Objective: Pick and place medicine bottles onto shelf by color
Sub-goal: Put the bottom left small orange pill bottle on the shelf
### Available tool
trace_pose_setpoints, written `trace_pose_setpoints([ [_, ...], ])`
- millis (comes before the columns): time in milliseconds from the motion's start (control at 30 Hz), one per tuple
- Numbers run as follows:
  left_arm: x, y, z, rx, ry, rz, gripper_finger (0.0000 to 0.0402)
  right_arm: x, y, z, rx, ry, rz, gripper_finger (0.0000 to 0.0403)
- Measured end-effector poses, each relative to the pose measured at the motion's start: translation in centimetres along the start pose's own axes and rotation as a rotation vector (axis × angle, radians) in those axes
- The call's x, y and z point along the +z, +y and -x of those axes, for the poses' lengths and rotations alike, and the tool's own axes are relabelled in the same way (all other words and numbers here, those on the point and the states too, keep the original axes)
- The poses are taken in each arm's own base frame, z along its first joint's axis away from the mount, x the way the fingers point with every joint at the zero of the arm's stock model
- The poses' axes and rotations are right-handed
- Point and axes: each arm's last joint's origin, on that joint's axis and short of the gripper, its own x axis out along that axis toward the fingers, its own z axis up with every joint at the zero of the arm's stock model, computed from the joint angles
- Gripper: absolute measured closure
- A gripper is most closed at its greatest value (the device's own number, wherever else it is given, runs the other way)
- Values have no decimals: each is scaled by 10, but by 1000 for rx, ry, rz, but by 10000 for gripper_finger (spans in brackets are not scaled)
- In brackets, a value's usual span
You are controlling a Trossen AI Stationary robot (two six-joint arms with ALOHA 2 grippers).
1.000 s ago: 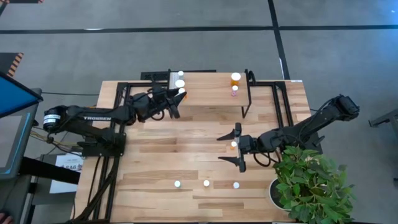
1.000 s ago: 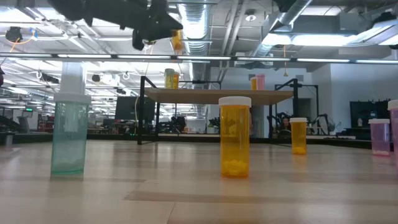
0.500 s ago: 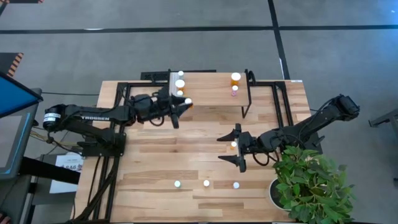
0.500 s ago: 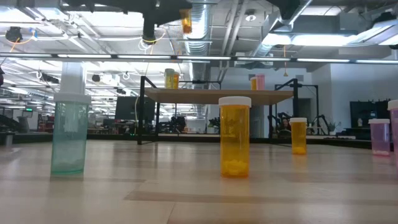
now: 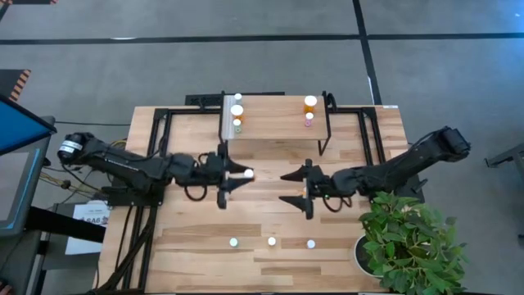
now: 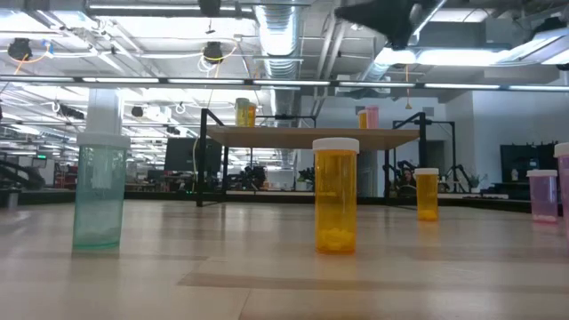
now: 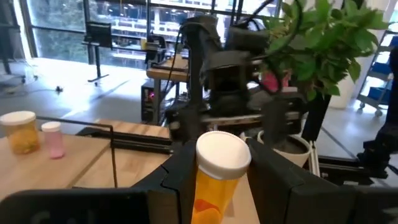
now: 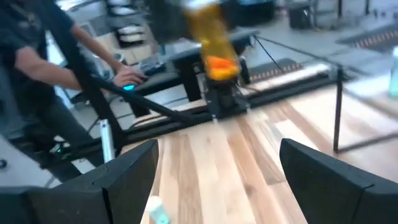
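Observation:
My left gripper (image 5: 239, 174) hovers over the middle of the table, shut on an orange medicine bottle (image 5: 246, 173) with a white cap (image 7: 222, 154). Facing it from the right, my right gripper (image 5: 290, 188) stands wide open with nothing between its fingers. The shelf (image 5: 274, 123) stands at the far side; a few bottles (image 5: 237, 109) stand at its left end, and an orange bottle (image 5: 310, 102) and a pink one (image 5: 309, 120) at its right end. Three more bottles (image 5: 272, 242) stand upright in a row near the table's near edge. My left gripper pinches the orange bottle's body (image 7: 210, 200), just below the cap, between its two fingers (image 7: 179, 177). The fingers come level from the table's left. The bottle stands roughly upright in the hold, cap up, lifted well clear of the table.
A potted plant (image 5: 409, 242) stands at the near right corner. Black frame rails (image 5: 364, 131) run around the shelf. In the low view a green bottle (image 6: 100, 191), two orange ones (image 6: 336, 196) and two pink ones (image 6: 542, 196) stand on the table. A person (image 8: 37, 81) sits beyond the table.
My left gripper has swung away from the shelf's left end toward the table's near edge and middle, carrying the orange bottle high above the table toward my right gripper. My right gripper has rolled and shifted slightly toward the table's left, staying wide open.

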Motion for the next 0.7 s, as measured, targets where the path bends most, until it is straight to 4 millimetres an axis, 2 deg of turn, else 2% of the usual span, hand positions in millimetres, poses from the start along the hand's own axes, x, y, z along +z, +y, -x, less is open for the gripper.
trace_pose_setpoints([
  [133, -3, -18, 5, -9, 7, -13, 297, -15, -10, -19, -40, 15, -79, 46],
  [267, -6, -36, 12, -72, 23, -8, 297, -25, -11, -34, 49, -4, -63, 47],
  [500, -25, -60, 28, -77, 67, -15, 297, -17, -2, -38, 197, -166, 16, 53],
  [700, -47, -71, 44, -66, 38, 49, 297, -9, 4, -41, 223, -179, 48, 54],
])
